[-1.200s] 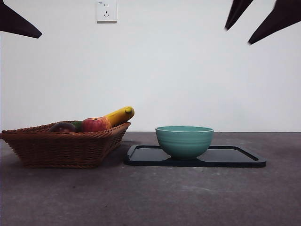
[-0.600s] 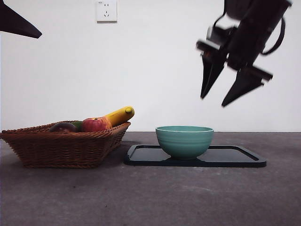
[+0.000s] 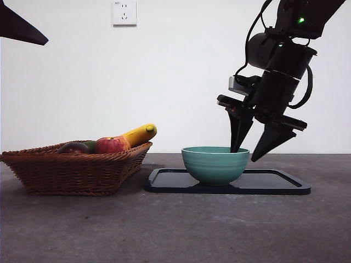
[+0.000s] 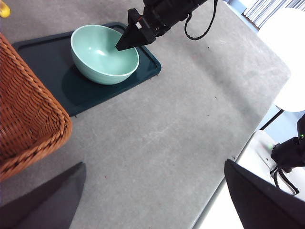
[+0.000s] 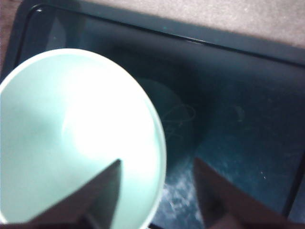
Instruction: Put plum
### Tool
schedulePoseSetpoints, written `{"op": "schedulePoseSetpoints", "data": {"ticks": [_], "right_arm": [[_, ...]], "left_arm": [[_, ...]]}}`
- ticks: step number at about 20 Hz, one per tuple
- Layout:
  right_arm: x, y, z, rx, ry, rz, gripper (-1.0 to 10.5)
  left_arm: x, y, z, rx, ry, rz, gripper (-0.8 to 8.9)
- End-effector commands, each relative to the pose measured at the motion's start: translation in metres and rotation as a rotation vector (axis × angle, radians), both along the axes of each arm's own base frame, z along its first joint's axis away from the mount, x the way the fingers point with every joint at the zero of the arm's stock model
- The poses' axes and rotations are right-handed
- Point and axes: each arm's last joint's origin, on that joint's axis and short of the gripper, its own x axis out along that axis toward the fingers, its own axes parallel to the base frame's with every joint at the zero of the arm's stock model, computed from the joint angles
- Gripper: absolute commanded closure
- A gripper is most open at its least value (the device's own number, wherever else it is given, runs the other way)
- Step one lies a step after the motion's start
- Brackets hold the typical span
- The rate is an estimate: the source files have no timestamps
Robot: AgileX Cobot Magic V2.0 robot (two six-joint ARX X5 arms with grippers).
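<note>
Front view: plum [image 3: 73, 147] low in the basket [image 3: 71, 172], beside the apple [image 3: 111, 144]. Looks smooth, round and slippery, likely firm; best pinched gently across its wide middle. Right pincer [image 3: 253, 151] now down at the bowl [image 3: 215, 164], up high a moment ago.

Left wrist view: left pincer [image 4: 152, 200] wide open, empty, above the bench [image 4: 181, 124].

Right wrist view: right pincer [image 5: 157, 191] open, empty, astride the bowl's rim [image 5: 159, 138].

even, soft light fills the front view, with faint shadows under the woven brown wicker basket [image 3: 74, 170] and flat black tray [image 3: 274, 183]. the right wrist view is blurred, glare whitening the inside of the pale green ceramic bowl [image 5: 71, 129].
</note>
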Motion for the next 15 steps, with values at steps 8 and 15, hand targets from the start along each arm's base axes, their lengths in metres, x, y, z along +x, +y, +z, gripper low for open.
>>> {"op": "schedulePoseSetpoints", "data": {"ticks": [8, 15], "right_arm": [[0.007, 0.004, 0.002, -0.01, -0.047, 0.004, 9.4], [-0.016, -0.004, 0.063, 0.026, -0.193, 0.008, 9.4]], "left_arm": [[0.001, -0.001, 0.002, -0.003, -0.015, -0.017, 3.49], [0.001, -0.001, 0.002, -0.003, -0.015, -0.017, 3.49]]}}
